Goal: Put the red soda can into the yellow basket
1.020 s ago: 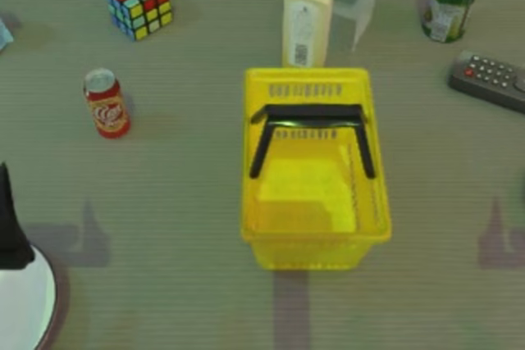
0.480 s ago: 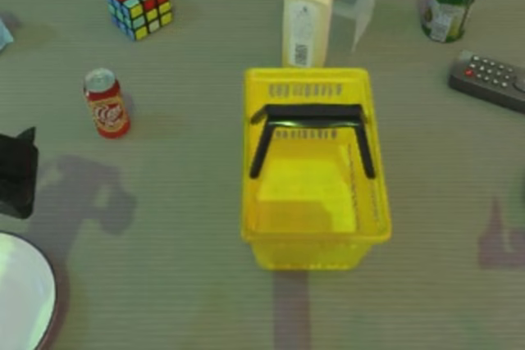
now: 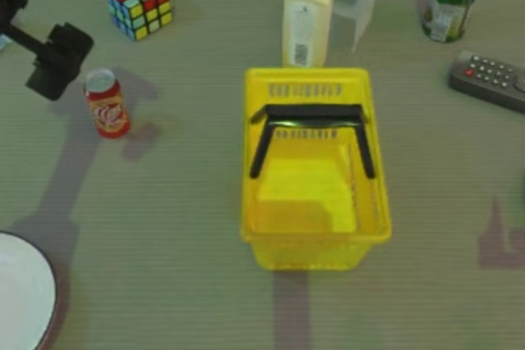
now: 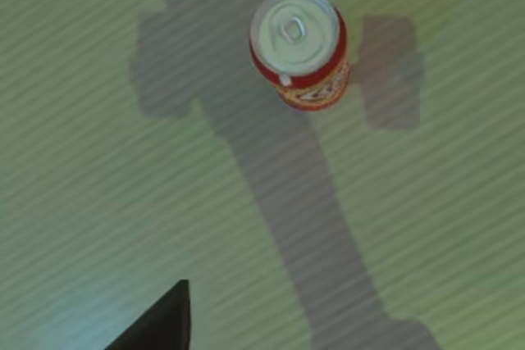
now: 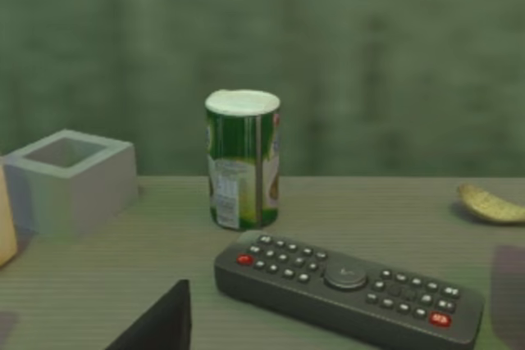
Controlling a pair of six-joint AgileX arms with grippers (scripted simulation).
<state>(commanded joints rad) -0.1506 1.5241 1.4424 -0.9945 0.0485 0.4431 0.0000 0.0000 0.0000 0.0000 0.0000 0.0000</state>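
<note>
left tool (image 3: 56, 59): i have it hanging over the bench's far left part, just beside the red soda can on the can's left; i cannot tell whether it is open or closed.
red soda can (image 3: 107, 102): upright on the bench (image 3: 180, 227), left of the yellow basket and well apart from it; in the left wrist view i look down on its silver top (image 4: 294, 29).
yellow basket (image 3: 313, 239): mid-bench, black handles folded across its far half, nothing inside that i can see.
right arm: out of the top view; its wrist camera faces a black remote (image 5: 349, 288), a green-and-white can (image 5: 243, 159) and a grey open box (image 5: 70, 179).
others: puzzle cube (image 3: 139, 3) beyond the red soda can, cream bottle (image 3: 308, 15) behind the basket, white plate (image 3: 25, 297) at the near left.
</note>
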